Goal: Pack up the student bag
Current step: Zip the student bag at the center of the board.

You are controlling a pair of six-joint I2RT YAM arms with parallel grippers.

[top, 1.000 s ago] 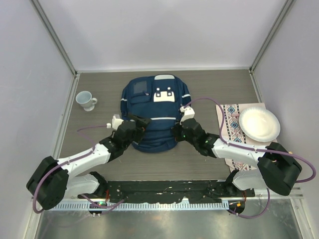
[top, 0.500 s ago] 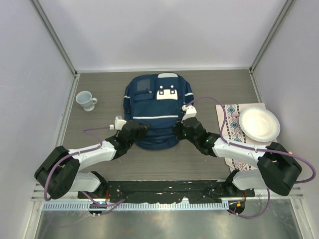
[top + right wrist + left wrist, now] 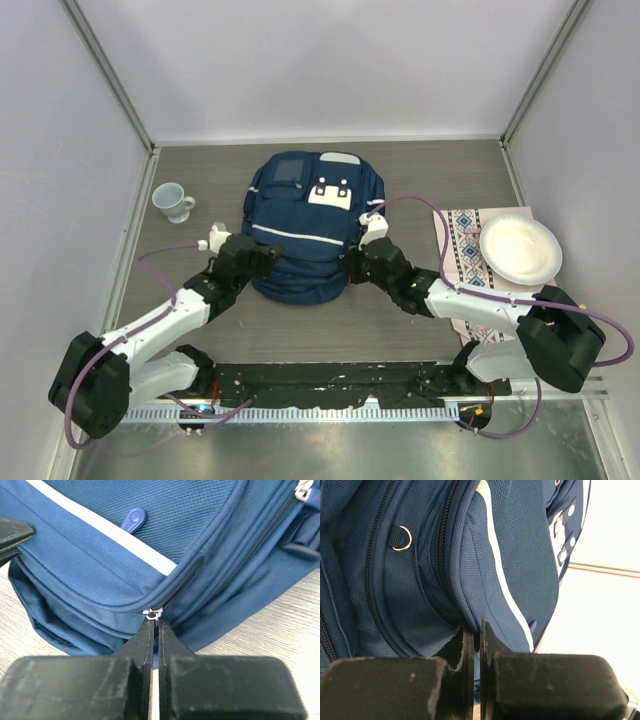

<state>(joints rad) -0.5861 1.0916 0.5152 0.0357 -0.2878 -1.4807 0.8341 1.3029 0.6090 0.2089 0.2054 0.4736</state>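
So off to the side there's a little white mug [image 3: 172,200] sitting upright on the far left of the grey wood-grain desk [image 3: 420,170]. Over on the right, a white paper plate [image 3: 519,250] rests on a patterned placemat [image 3: 463,250], covering its far right corner.

The top view looks steeply down from above and behind the arms [image 3: 165,322], taking in the whole surface [image 3: 440,170]. Each wrist view sits just behind its own tool, very close to the bag [image 3: 305,235]: the left tool [image 3: 474,630] at its left flank, the right tool [image 3: 155,623] at its right. All three share the bag's near end.
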